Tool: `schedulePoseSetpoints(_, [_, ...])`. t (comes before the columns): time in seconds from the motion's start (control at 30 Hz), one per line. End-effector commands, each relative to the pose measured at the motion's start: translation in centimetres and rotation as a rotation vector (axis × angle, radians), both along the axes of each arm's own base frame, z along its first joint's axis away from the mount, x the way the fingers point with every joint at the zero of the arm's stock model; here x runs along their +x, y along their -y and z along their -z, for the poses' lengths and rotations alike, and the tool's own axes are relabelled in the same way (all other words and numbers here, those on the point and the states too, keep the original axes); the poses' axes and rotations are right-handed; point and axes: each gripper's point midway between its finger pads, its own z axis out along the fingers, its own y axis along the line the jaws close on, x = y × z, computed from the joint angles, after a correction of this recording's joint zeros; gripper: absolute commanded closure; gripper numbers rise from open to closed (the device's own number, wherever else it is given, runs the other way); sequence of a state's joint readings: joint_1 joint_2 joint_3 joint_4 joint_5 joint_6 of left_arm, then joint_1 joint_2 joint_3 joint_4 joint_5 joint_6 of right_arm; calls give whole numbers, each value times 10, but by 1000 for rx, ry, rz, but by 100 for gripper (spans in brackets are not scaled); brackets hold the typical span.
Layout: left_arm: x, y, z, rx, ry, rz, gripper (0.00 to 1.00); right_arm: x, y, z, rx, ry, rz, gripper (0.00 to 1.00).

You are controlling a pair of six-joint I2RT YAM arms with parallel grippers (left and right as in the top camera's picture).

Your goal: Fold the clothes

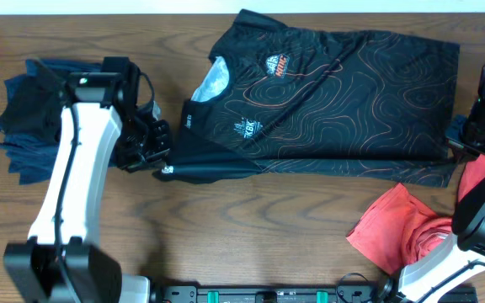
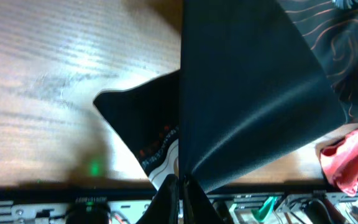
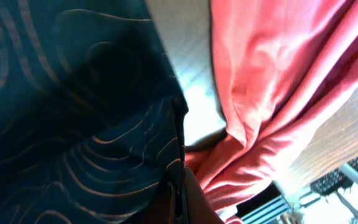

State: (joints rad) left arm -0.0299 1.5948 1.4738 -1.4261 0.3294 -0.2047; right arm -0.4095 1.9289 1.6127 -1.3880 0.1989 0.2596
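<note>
The black shirt [image 1: 335, 93] with thin orange contour lines lies spread across the far middle of the worktop [image 1: 251, 227], its collar and orange chest logo toward the left. The left claw [image 2: 180, 190] is pinched together on the shirt's plain black fabric at its near left corner, and the cloth hangs down from the raised fingers. The right claw [image 3: 180, 193] is clamped on the patterned edge at the shirt's right side. A red garment [image 1: 398, 227] lies crumpled at the near right, just beside that edge. A heap of dark blue garments [image 1: 23, 126] sits at the far left, apart from the shirt.
</note>
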Motion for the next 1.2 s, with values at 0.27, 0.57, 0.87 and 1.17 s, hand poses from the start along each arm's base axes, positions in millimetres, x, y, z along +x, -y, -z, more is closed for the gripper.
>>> schedulePoseSetpoints(0.27, [-23,-6,-48,20,175,-51,94,-20,10,-15,-22,38,77,99])
schedulePoseSetpoints(0.57, [20,-3,-35,2,299,-113,94,-7,9,-13,-3,96,80,99])
schedulePoseSetpoints(0.87, [66,9,12,-74,395,-108,94,36,-2,-11,79,278,22,99])
schedulePoseSetpoints(1.17, [99,10,38,-76,426,-108,94,80,-3,-18,22,423,-45,99])
